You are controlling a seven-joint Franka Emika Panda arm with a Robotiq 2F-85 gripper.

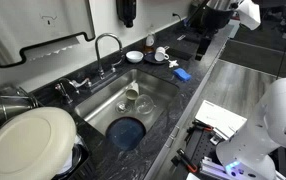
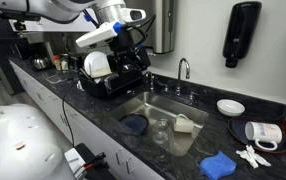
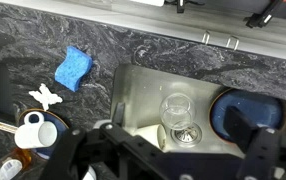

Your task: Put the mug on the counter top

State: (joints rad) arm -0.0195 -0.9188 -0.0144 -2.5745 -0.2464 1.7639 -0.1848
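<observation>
The pale mug [image 1: 132, 94] lies on its side in the steel sink [image 1: 101, 103], next to a clear stemmed glass [image 1: 144, 103]. It also shows in an exterior view [image 2: 184, 124]. In the wrist view only a pale part of it [image 3: 150, 135] shows left of the glass [image 3: 178, 115], behind my finger. My gripper [image 3: 171, 165] is open and empty, high above the sink and apart from the mug. In the exterior views it hangs well above the counter [image 1: 205, 38] [image 2: 130, 52]. The dark speckled counter top [image 1: 198, 95] [image 2: 93, 105] [image 3: 133, 45] runs round the sink.
A blue dish [image 3: 233, 115] lies in the sink. A blue sponge [image 3: 73, 68], a white cup [image 3: 38, 130] and a small white bowl [image 2: 230, 106] sit on the counter. A dish rack with a white plate [image 1: 28, 140] and the faucet [image 1: 108, 45] flank the sink.
</observation>
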